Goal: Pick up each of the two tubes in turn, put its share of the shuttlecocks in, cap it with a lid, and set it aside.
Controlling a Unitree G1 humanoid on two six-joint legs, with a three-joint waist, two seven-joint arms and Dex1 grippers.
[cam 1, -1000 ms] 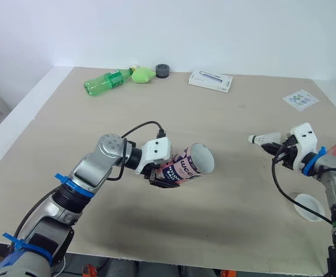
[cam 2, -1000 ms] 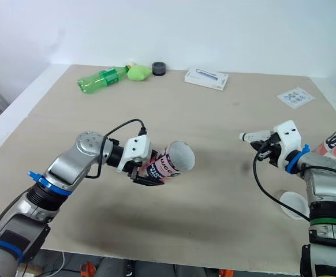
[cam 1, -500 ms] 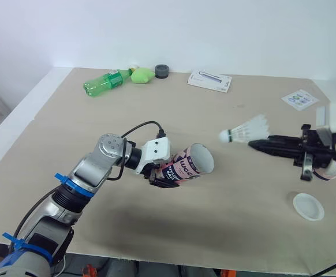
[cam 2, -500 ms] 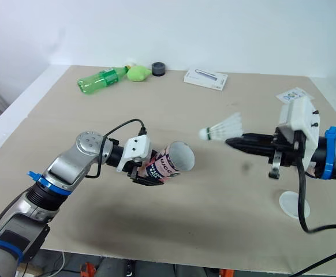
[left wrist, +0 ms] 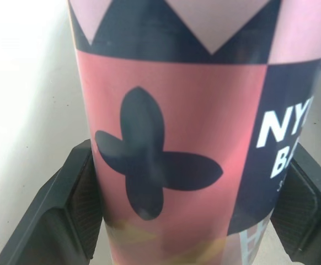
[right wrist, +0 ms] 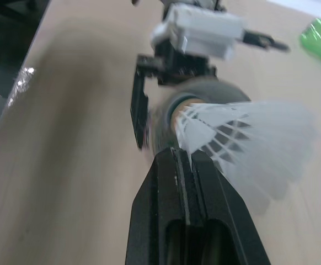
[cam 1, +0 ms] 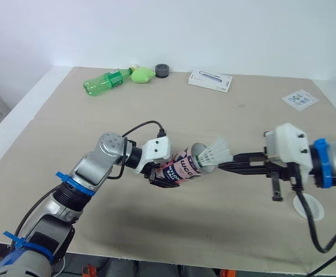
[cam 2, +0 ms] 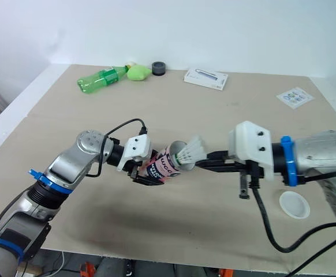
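Note:
A pink and navy tube [cam 1: 184,168] is held tilted above the table, its open mouth [cam 1: 200,158] facing right. My left gripper [cam 1: 167,176] is shut on its lower body; in the left wrist view the black fingers [left wrist: 79,200] press both sides of the tube [left wrist: 182,138]. My right gripper [cam 1: 217,167] is shut on a white shuttlecock [cam 1: 215,154], whose cork end is at the tube's mouth and whose feathers stick out. The right wrist view shows the shuttlecock [right wrist: 243,138] just off the closed fingertips [right wrist: 178,165]. A white lid [cam 1: 308,206] lies on the table under my right arm.
At the table's far edge lie a green bottle [cam 1: 106,81], a green lump [cam 1: 143,74], a dark roll [cam 1: 162,70] and a white box [cam 1: 210,81]. A printed card [cam 1: 300,99] sits at the far right.
My right gripper lifted the shuttlecock from the right side of the table and carried it left to the tube's mouth. The left gripper and tube stayed put.

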